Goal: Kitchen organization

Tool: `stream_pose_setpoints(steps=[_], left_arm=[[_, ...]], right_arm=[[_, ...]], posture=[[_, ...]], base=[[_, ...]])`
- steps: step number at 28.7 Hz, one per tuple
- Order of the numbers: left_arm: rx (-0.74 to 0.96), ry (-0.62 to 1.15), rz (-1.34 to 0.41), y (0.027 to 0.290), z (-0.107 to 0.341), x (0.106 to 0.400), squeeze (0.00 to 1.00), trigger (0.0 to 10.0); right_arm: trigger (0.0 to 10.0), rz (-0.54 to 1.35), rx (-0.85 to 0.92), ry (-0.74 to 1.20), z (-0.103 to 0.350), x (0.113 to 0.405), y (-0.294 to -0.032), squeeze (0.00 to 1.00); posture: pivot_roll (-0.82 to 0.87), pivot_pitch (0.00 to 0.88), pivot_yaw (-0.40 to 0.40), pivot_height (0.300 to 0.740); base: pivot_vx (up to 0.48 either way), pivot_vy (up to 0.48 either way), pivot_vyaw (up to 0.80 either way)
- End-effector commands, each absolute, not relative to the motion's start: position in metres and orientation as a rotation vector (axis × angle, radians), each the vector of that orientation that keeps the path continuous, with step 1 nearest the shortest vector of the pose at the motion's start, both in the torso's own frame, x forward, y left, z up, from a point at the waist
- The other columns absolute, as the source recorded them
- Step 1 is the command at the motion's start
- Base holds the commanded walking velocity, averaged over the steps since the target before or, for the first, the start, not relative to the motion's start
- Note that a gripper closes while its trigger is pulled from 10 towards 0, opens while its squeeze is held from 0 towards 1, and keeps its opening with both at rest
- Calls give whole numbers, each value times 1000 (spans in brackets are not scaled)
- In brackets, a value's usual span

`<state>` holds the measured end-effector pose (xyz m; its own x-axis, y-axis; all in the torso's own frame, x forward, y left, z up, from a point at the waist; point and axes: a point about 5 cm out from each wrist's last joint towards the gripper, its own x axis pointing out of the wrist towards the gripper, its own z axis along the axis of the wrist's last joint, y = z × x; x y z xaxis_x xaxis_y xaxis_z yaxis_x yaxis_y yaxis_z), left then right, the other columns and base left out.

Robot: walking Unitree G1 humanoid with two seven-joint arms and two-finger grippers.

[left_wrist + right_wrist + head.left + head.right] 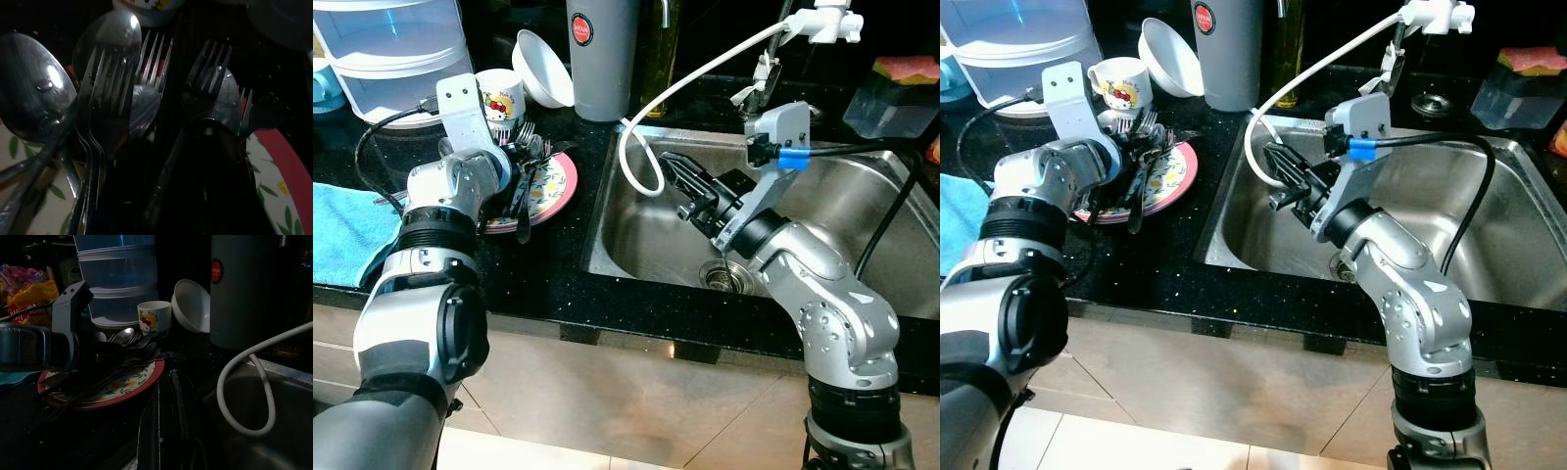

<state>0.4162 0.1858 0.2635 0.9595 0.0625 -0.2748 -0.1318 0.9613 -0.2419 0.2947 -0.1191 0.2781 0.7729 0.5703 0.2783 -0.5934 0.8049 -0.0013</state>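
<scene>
Left hand [517, 192] is closing narrow on cutlery [115, 105] piled on plate [558, 186]; should be pinching one handle squarely; right hand [677, 181], grip unclear, is hovering over sink [862, 196].

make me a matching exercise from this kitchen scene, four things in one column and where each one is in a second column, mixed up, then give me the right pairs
Things
1. cutlery
2. white bowl
3. blue towel
4. white hose

Places
A. looping down from the tap into the sink
B. on the counter at the robot's far left
C. piled on the flowered plate with the red rim
D. tipped on its side behind the plate, beside the grey canister

Pairs: 1-C, 2-D, 3-B, 4-A
</scene>
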Motion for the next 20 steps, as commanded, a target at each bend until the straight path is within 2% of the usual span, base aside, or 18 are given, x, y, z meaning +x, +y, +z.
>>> stream_pose_setpoints(steps=[1, 5, 12, 13, 14, 16, 20], left_arm=[[-282, 274, 103, 189, 266, 417, 0, 0], [-315, 296, 92, 189, 263, 417, 0, 0], [-262, 243, 93, 189, 270, 418, 0, 0], [-235, 213, 98, 189, 275, 418, 0, 3137], [-193, 159, 113, 189, 283, 419, 0, 10000], [-92, 14, 144, 189, 308, 418, 0, 10000], [-25, -80, 135, 184, 325, 415, 0, 10000]], right_arm=[[10000, 627, 90, -268, 279, 296, -119, 0], [10000, 618, 94, -271, 280, 296, -120, 0], [10000, 609, 97, -275, 281, 296, -121, 0], [10000, 607, 99, -277, 281, 296, -121, 0], [10000, 603, 101, -279, 282, 297, -121, 0], [10000, 594, 105, -283, 283, 297, -122, 0], [10000, 590, 108, -283, 283, 297, -122, 0]], posture=[[53, 91, 12, 740], [53, 91, 12, 740], [53, 92, 15, 740], [53, 92, 15, 740], [52, 92, 15, 740], [52, 93, 16, 740], [52, 93, 16, 740]], base=[[0, 0, 0], [0, 0, 0], [0, 0, 0], [0, 0, 0], [0, 0, 0], [0, 0, 0], [0, 0, 0]])
